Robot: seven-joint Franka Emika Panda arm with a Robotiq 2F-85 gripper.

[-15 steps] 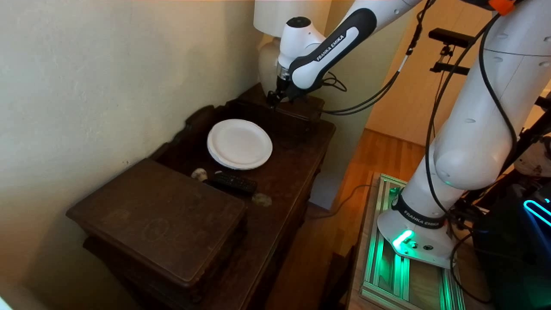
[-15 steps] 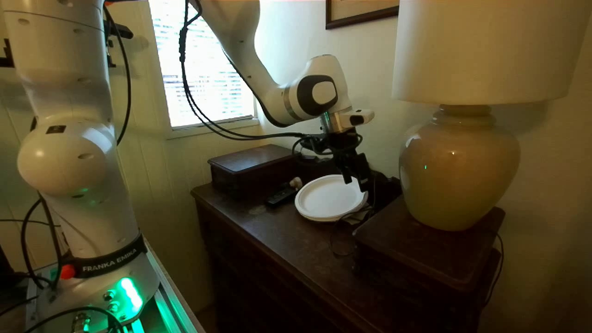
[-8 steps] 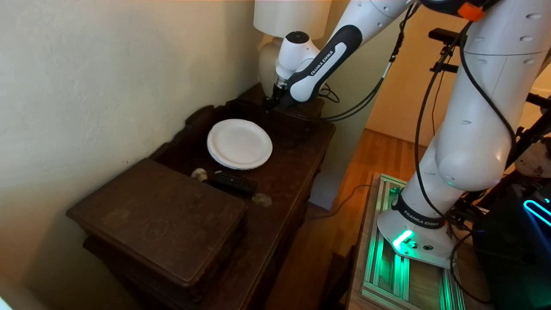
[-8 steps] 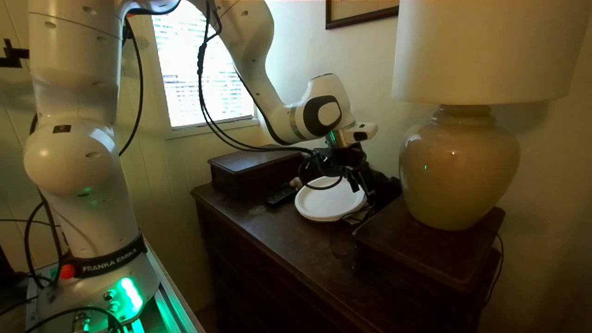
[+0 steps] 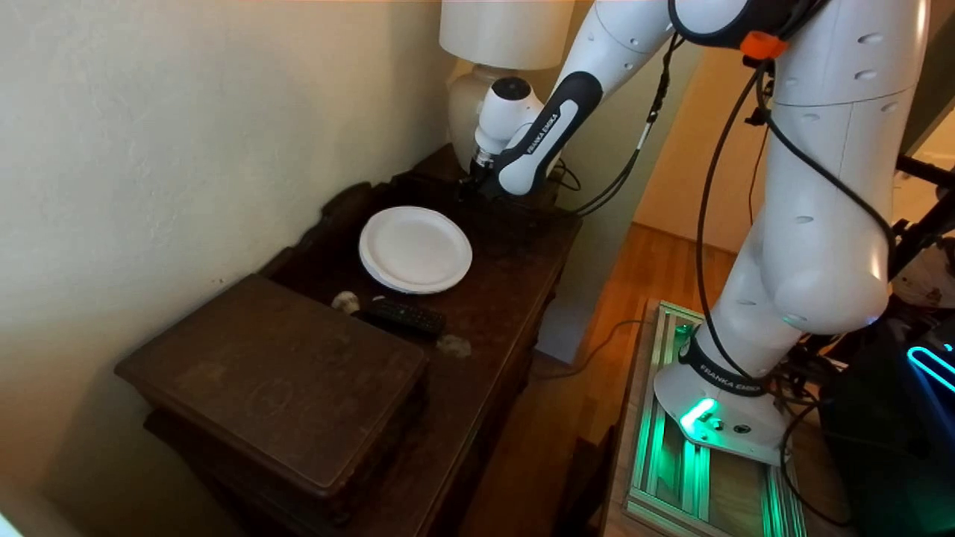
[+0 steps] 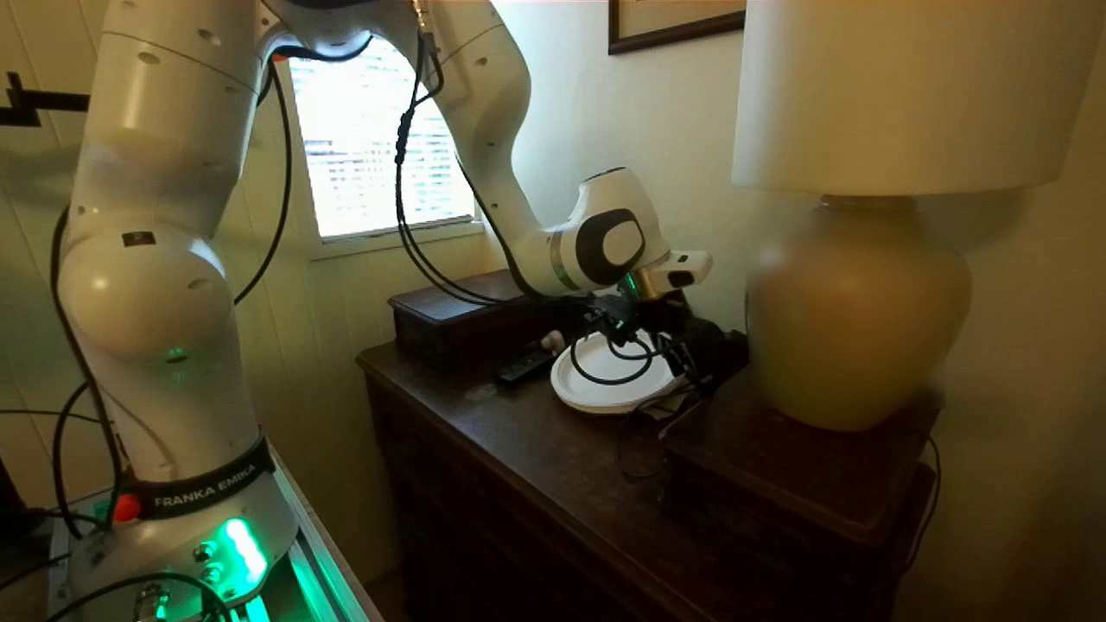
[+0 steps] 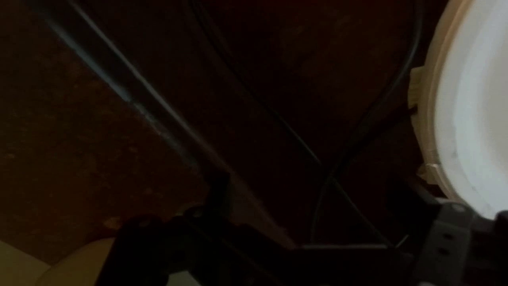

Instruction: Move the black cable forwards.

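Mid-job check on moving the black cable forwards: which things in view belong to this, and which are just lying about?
Part of the job:
Black cable, in loose loops on the dresser top
Gripper, open

Not needed:
White plates
Remote control
Small pale object, unclear what
Lamp

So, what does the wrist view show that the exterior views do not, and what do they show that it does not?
Only the wrist view: the clear crossing of two strands of black cable.
Only the exterior views: the remote control and the robot's base.
Shared: the plate, only partly in the wrist picture, and the gripper. The cable also shows in an exterior view, but dimly.
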